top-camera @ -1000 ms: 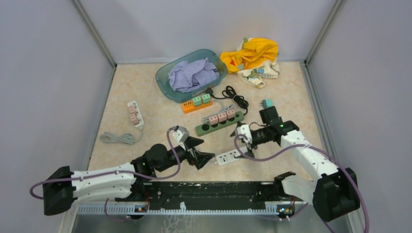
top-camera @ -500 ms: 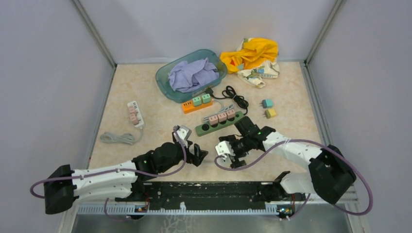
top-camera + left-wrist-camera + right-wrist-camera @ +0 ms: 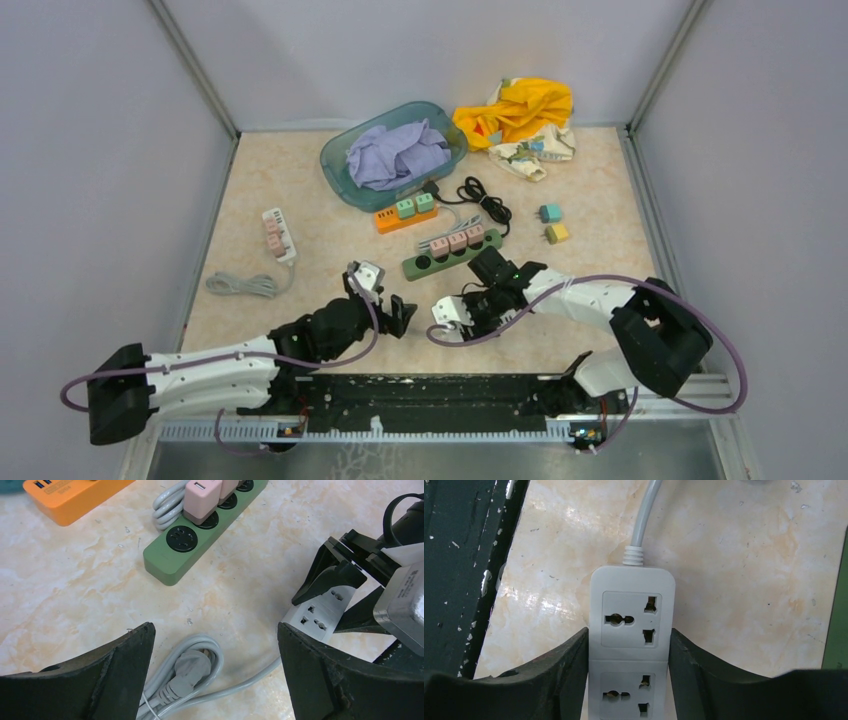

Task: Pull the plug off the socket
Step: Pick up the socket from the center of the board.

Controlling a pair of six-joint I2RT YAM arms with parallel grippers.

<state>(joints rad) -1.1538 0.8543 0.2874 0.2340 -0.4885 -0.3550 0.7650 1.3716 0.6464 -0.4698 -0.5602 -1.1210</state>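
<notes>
- White power strip point(image 3: 632, 605): two empty outlets showing, grey cord point(image 3: 644, 515) at one end.
- Right pincer point(image 3: 628, 652) clamps its long sides.
- Left pincer point(image 3: 215, 640) gapes wide, just left of it.

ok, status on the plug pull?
Left end effector open, empty. Right end effector shut on white strip, visible sockets bare. Pink plugs seated in green strip, untouched. Nothing blocking them.
</notes>
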